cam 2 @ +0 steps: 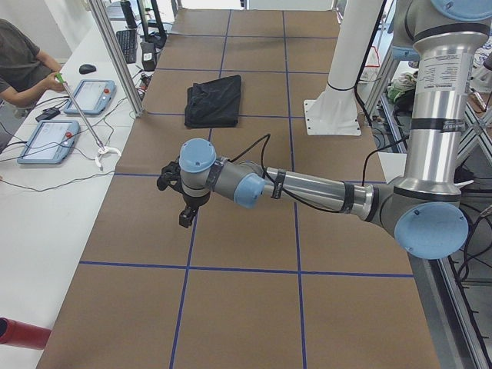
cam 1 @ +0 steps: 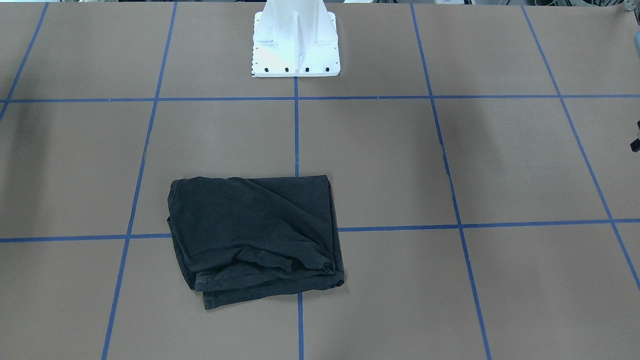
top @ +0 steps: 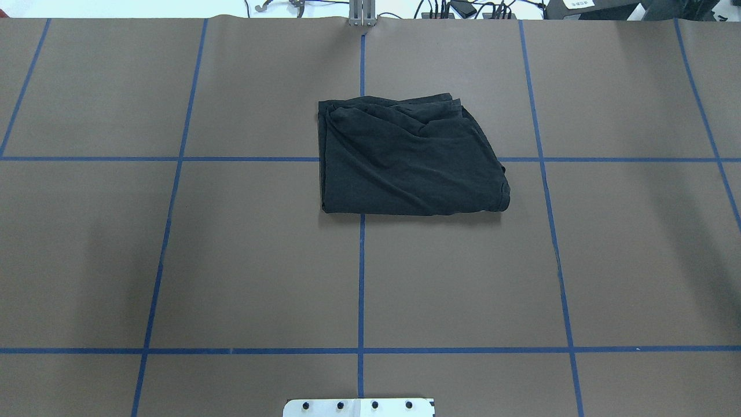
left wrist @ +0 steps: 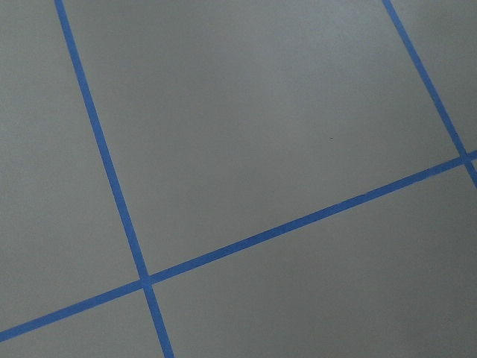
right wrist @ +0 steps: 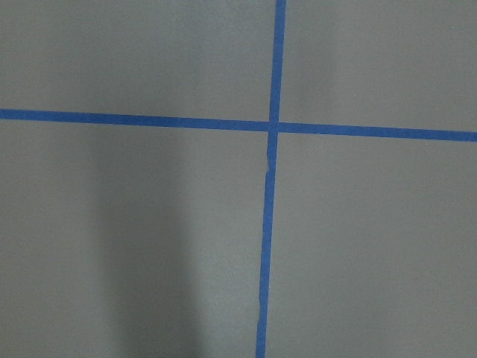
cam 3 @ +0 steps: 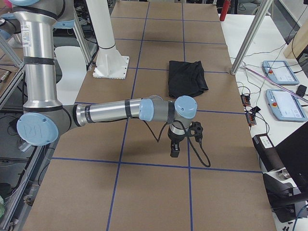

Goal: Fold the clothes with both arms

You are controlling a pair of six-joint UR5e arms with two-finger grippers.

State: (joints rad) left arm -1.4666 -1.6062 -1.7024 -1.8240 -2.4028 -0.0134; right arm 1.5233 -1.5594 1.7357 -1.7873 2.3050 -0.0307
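Observation:
The black t-shirt (cam 1: 255, 235) lies folded into a rough rectangle on the brown table, a little to the far side of the middle (top: 405, 159). Its logo print and neck tape are hidden. It also shows in the side views (cam 2: 214, 101) (cam 3: 186, 77). My left gripper (cam 2: 185, 219) hangs above bare table far toward my left end, well apart from the shirt. My right gripper (cam 3: 174, 151) hangs above bare table toward my right end, also well apart. I cannot tell whether either is open or shut. Both wrist views show only brown table and blue tape lines.
The white mounting base (cam 1: 296, 45) stands at the robot's side of the table. Blue tape lines (top: 361, 278) divide the surface into squares. A person (cam 2: 19, 61), tablets (cam 2: 50, 140) and cables lie on the white bench past the far edge. Metal posts (cam 2: 115, 54) stand there.

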